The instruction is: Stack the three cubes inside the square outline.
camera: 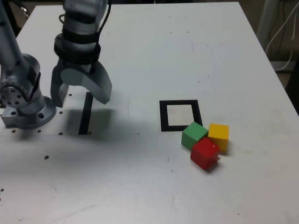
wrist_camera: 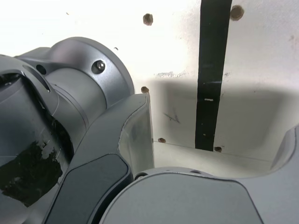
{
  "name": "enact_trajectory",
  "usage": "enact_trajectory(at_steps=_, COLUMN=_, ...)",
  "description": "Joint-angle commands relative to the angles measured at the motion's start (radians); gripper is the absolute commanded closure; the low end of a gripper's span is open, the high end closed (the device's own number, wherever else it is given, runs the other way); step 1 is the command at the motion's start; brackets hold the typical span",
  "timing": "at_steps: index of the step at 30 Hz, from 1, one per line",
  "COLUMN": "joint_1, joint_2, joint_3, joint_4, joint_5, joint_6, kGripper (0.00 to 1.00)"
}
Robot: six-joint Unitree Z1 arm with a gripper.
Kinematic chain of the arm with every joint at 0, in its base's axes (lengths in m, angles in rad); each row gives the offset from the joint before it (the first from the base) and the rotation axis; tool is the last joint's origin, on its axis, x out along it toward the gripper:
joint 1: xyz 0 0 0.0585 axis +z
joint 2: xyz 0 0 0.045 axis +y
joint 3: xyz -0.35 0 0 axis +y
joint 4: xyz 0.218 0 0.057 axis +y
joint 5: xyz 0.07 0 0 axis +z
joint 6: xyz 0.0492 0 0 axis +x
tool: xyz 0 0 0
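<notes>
Three cubes sit bunched together on the white table just outside the square outline's near right corner in the exterior view. The green cube [camera: 194, 135] touches that corner, the yellow cube [camera: 218, 136] is to its right, and the red cube [camera: 204, 153] is in front of both. The square outline [camera: 163, 116] is a black frame with an empty white centre. My gripper [camera: 80, 95] hangs open far to the exterior view's left, above a straight black strip [camera: 85, 113]. The wrist view shows the gripper [wrist_camera: 212, 140] with nothing between its fingers, and no cubes.
The arm's grey base [camera: 23, 100] stands at the exterior view's left edge. The black strip [wrist_camera: 212, 70] runs between small holes in the tabletop. White cables [camera: 280, 32] hang past the table's right edge [camera: 268, 60].
</notes>
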Motion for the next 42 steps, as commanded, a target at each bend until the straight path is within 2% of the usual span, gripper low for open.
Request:
enact_trajectory(at_steps=1, joint_1=-0.002, joint_2=-0.019, joint_3=0.004, joint_4=-0.003, joint_5=-0.007, joint_6=-0.009, kGripper=0.01)
enact_trajectory(at_steps=7, joint_1=-0.002, joint_2=-0.017, joint_3=0.004, joint_4=-0.039, joint_5=-0.019, joint_6=-0.018, kGripper=0.00)
enact_trajectory(at_steps=13, joint_1=-0.030, joint_2=-0.003, joint_3=-0.041, joint_4=-0.041, joint_5=-0.024, joint_6=-0.020, kGripper=0.00)
enact_trajectory(at_steps=21, joint_1=-0.150, joint_2=0.103, joint_3=-0.267, joint_4=0.040, joint_5=0.004, joint_6=-0.043, kGripper=0.01)
enact_trajectory(at_steps=31, joint_1=-0.307, joint_2=0.193, joint_3=-0.504, joint_4=0.106, joint_5=0.005, joint_6=-0.094, kGripper=0.01)
enact_trajectory(at_steps=38, joint_1=-0.420, joint_2=0.340, joint_3=-0.759, joint_4=0.213, joint_5=0.028, joint_6=-0.100, kGripper=0.01)
enact_trajectory(at_steps=42, joint_1=-0.462, joint_2=0.414, joint_3=-0.864, joint_4=0.228, joint_5=0.029, joint_6=-0.104, kGripper=0.01)
